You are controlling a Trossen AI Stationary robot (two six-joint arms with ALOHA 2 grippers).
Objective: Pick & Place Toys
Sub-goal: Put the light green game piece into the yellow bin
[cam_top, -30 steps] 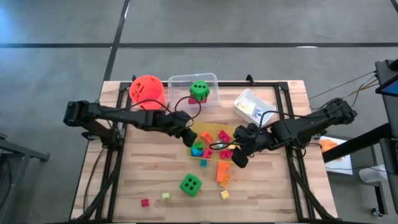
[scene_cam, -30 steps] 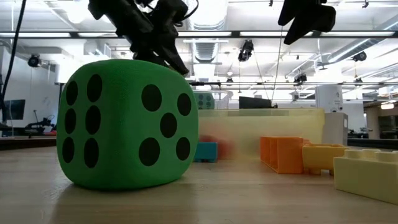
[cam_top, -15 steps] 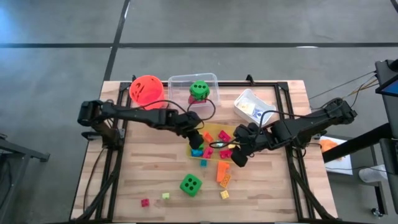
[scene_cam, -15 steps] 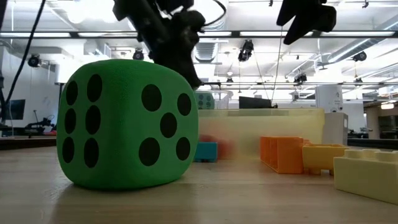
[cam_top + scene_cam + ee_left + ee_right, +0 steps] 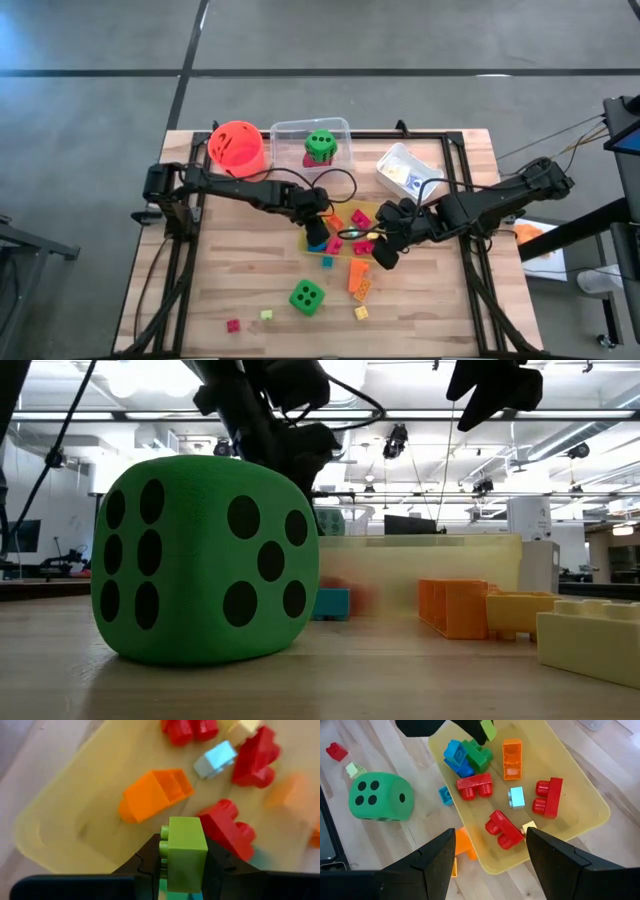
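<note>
Reaching farther, left gripper holds green block over yellow tray.

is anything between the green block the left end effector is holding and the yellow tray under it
Yes, a block in the tray. The left end effector is shut on the light green block above the yellow tray. A blue block lies beneath, next to a red block.
</note>
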